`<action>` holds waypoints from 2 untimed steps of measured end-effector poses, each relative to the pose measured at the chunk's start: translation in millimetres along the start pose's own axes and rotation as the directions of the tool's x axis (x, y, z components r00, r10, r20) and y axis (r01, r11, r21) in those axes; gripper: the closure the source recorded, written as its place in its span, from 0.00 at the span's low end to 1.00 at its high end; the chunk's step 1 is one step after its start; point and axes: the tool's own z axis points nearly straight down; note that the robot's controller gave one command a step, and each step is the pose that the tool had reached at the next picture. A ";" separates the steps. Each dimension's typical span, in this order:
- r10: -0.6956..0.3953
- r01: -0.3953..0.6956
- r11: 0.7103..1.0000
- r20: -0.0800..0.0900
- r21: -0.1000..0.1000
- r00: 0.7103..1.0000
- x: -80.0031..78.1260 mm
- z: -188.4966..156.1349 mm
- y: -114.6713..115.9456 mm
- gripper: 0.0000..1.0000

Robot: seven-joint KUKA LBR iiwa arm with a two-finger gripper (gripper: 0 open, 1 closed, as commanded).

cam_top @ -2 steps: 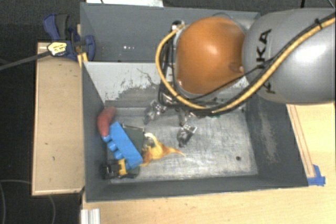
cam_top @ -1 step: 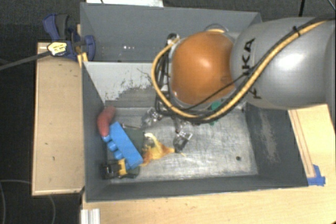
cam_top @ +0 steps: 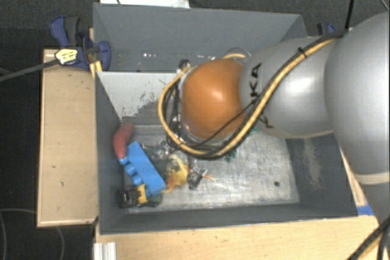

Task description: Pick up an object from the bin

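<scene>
Well, gripper: poking out under the orange cover, by a yellow bit
grip: can't tell
blue block: lying just left

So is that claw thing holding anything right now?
Gripper: cannot be told; it sits low in the bin, beside the blue block.

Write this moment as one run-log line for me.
tool: down in bin, above small yellow thing | neighbour: blue block to its left | red piece: by left wall | lifted: nothing yet
</scene>
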 end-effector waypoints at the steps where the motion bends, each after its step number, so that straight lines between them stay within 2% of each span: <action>1: -0.118 0.117 0.993 0.027 0.015 0.993 -9.6 22.6 -32.7 1.00; 2: -0.117 0.116 0.993 0.026 0.015 0.993 -9.6 22.6 -32.8 1.00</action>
